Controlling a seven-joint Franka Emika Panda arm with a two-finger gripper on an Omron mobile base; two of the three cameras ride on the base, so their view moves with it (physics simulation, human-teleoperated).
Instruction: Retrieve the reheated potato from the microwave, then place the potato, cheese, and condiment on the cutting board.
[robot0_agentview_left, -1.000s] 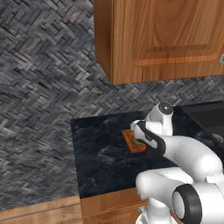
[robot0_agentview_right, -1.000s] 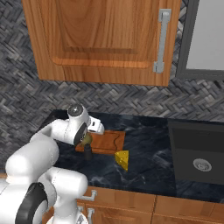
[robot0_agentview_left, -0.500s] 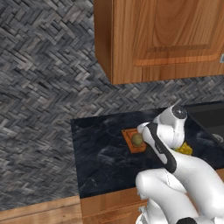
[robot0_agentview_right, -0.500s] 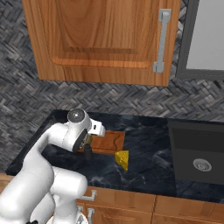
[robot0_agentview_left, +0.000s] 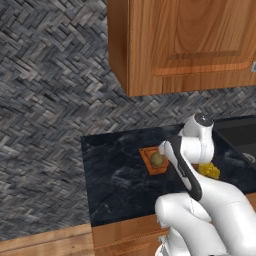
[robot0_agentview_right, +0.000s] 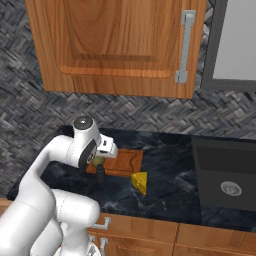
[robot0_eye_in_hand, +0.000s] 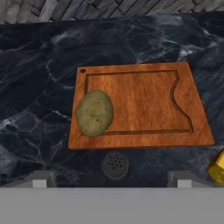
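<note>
1 of 3 done: potato (robot0_eye_in_hand: 94, 113) on cutting board (robot0_eye_in_hand: 144, 105); cheese (robot0_agentview_right: 140, 182) and condiment (robot0_eye_in_hand: 115, 164) sit on tabletop (robot0_agentview_left: 120, 175). Fingers spread, empty.

The potato (robot0_eye_in_hand: 94, 113) sits on the left end of the cutting board (robot0_eye_in_hand: 144, 105), which lies flat on the table (robot0_eye_in_hand: 39, 87). The condiment (robot0_eye_in_hand: 115, 164) stands on the table just beside the board's near edge. The cheese (robot0_agentview_right: 140, 182) lies on the table near the board's near right corner, apart from it.
</note>
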